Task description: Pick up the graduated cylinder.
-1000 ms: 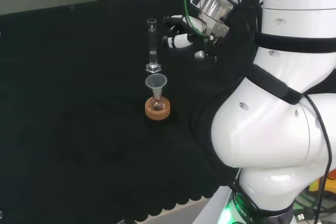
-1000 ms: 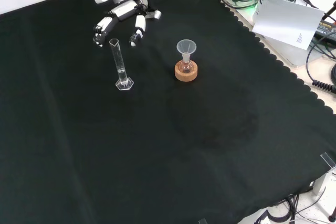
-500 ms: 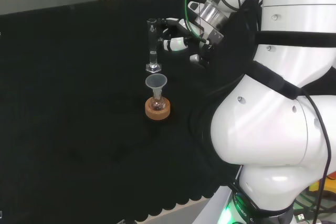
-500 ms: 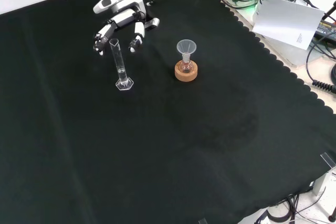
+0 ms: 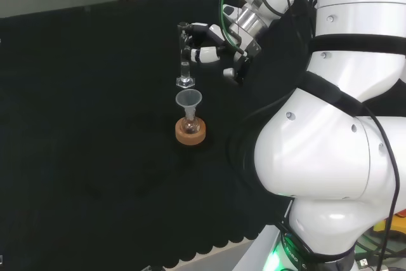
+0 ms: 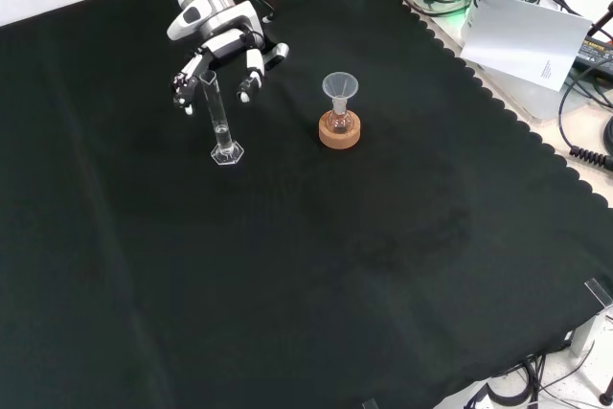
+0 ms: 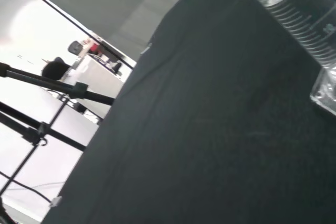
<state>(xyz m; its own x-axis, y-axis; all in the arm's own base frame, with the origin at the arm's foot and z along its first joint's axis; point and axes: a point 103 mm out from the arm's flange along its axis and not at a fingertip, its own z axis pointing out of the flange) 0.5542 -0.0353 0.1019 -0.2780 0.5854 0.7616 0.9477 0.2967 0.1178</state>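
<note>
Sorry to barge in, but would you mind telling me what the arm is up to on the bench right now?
The white arm has brought its hand to the graduated cylinder, which stands upright on the black cloth. The fingers reach round the cylinder's upper part but are not closed on it, and its base is on the cloth, so it is not lifted yet. In the front view, a small flask with a funnel in its neck sits on a cork ring to the cylinder's right, untouched.

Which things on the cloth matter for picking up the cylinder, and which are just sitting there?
Part of the job:
- graduated cylinder, upright on the black cloth
- hand, fingers spread around the cylinder's top

Just lying about:
- funnel in a small flask
- cork ring under that flask
</note>
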